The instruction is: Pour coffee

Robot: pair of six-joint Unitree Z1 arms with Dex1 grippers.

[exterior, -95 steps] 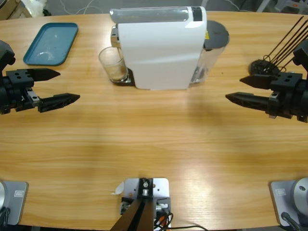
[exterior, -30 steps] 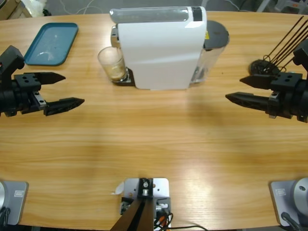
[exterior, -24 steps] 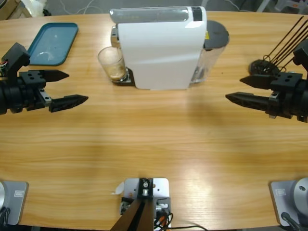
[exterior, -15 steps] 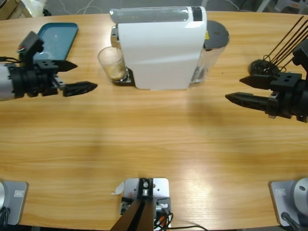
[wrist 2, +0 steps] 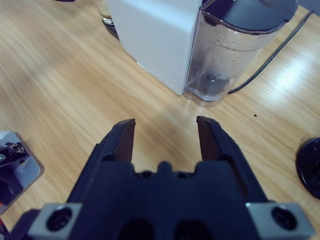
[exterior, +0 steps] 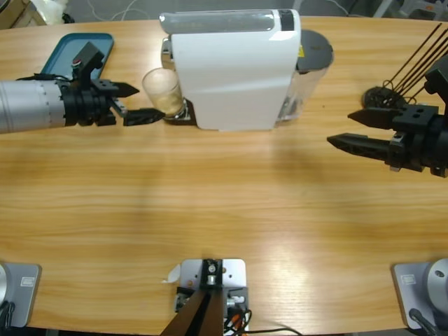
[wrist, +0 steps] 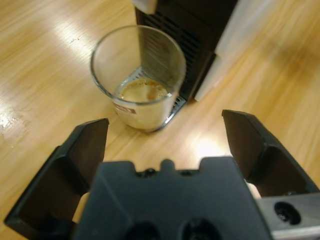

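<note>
Long wooden worktop [exterior: 231,203], pale and glossy, with white machine [exterior: 234,66] at rear centre and clear water tank [wrist 2: 235,55] on its right end. Left of machine, glass [exterior: 162,91] upright on black drip grate, holding shallow pale amber coffee [wrist: 144,92] at bottom. Blue tray [exterior: 73,56] at rear left, partly covered by left arm. Left arm stretched in from left edge, silver forearm sloping down well above worktop, left gripper [exterior: 143,103] pointing right at glass; fingers [wrist: 87,145] spread wide, near one's tip well above worktop, short of glass, far one short of rim, neither touching. Right gripper [exterior: 357,131] tilted downward at right edge, pointing left toward machine, well apart from it, fingers [wrist 2: 122,137] moderately parted around bare wood. Black stand with thin rods [exterior: 392,87] behind right gripper.
</note>
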